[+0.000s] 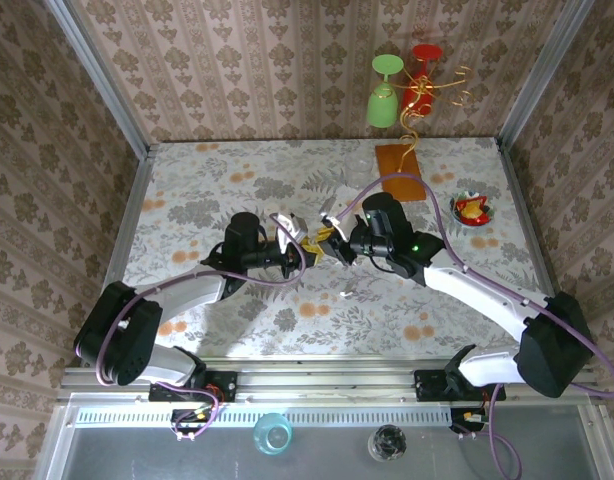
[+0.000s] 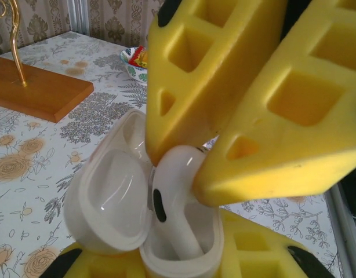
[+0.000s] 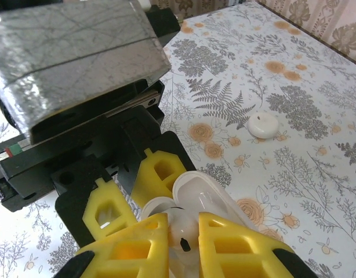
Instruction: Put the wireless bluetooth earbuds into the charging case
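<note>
Left wrist view: right gripper [image 2: 182, 174] pinches the white earbud [image 2: 175, 194], its stem part-way into the open case [image 2: 111, 200] clamped in the left gripper [image 2: 178, 260]. Best pressed straight down along the stem, I judge, releasing only once seated.

Earbud [image 2: 175, 197] – glossy white, black oval patch on side. Charging case [image 2: 114, 202] – same white, inside and out. Right gripper fingers [image 2: 294, 110] above case: yellow, black at corners. Left gripper fingers [image 3: 105, 211] under case: yellow too, on black body. Table [image 1: 237, 180] around case: white ground, grey ferns, orange roses. Beyond case: orange-brown block [image 2: 39, 87], gold wire [image 2: 15, 40]. Walls [image 1: 287, 70]: brown-beige damask stripes.
</note>
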Tool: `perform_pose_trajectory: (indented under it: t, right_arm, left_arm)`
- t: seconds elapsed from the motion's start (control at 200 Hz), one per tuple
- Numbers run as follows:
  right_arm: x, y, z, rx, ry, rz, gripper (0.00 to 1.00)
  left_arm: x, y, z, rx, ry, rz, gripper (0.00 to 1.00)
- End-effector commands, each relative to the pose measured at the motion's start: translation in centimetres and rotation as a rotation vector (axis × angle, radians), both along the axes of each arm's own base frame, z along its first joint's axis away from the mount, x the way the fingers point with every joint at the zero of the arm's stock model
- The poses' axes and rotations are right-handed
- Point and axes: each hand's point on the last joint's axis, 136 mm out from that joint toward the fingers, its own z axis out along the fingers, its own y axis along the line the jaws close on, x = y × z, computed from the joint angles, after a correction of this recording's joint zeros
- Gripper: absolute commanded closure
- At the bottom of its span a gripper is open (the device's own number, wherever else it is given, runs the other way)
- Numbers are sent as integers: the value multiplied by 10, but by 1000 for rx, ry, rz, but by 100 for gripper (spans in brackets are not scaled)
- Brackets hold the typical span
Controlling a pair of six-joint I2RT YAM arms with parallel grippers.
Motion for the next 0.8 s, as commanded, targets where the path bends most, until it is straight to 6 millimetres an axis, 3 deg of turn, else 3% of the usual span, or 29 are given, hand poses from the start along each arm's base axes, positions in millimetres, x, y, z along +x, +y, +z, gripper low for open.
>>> perform_pose_trajectory:
  t: [0.0,0.215,0.27,0.425,0.52,0.66,0.795]
  right_arm:
    - [-13,11,0,-3,22,94,82]
    - [-8,5,13,41,4,50,72]
    - [-3,-3,21,81,1,16,62]
    - [-1,-27,45,263,54,-14,48]
    - [5,-46,50,344,103,-88,45]
    - [29,-87,27,403,281,-344,43]
    - [42,-118,-21,364,492,-578,45]
  left_arm:
    - [2,-6,19,-39,-28,-22,95]
    - [3,-4,15,-33,-27,-16,96]
    - [3,-3,13,-33,-27,-13,95]
    - [3,-2,13,-38,-25,-9,95]
    - [4,0,13,-37,-40,-4,96]
    - [6,5,9,-27,-90,13,97]
    - [8,6,10,-31,-117,21,97]
